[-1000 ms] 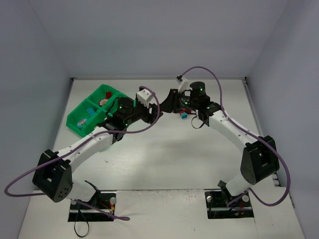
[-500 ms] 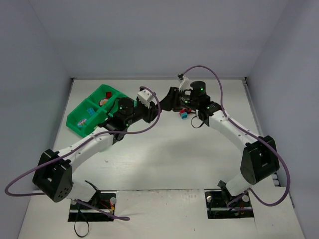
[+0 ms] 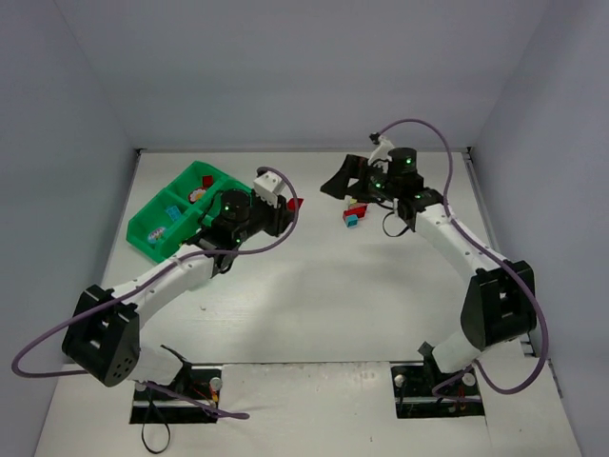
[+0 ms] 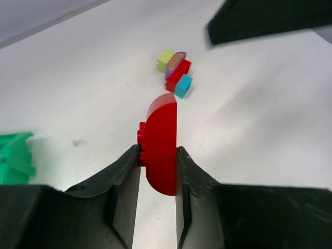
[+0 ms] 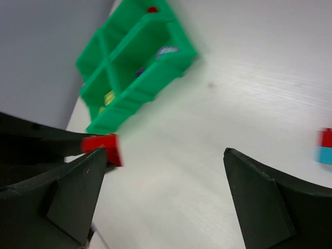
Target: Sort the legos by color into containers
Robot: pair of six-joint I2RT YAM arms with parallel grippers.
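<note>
My left gripper [image 3: 290, 205] is shut on a red lego [image 3: 296, 203], a rounded brick pinched flat between both fingers [image 4: 161, 142] above the table. To its right, my right gripper [image 3: 335, 181] stands wide open and empty, apart from the brick; its wrist view shows the held red lego [image 5: 104, 145] at the left. A small cluster of legos [image 3: 352, 216] lies on the table: yellow-green [image 4: 165, 60], purple [image 4: 175, 61], red [image 4: 179, 75] and cyan [image 4: 183, 86]. The green tray of containers [image 3: 143, 233] sits at the far left with a few legos inside.
The tray [image 5: 171, 49] lies left of both grippers, its four compartments showing in the right wrist view. Purple cables loop over both arms. Grey walls close the table at the back and sides.
My left gripper has shut on the red lego. My right gripper has opened, let go of it and drawn back to the right.
</note>
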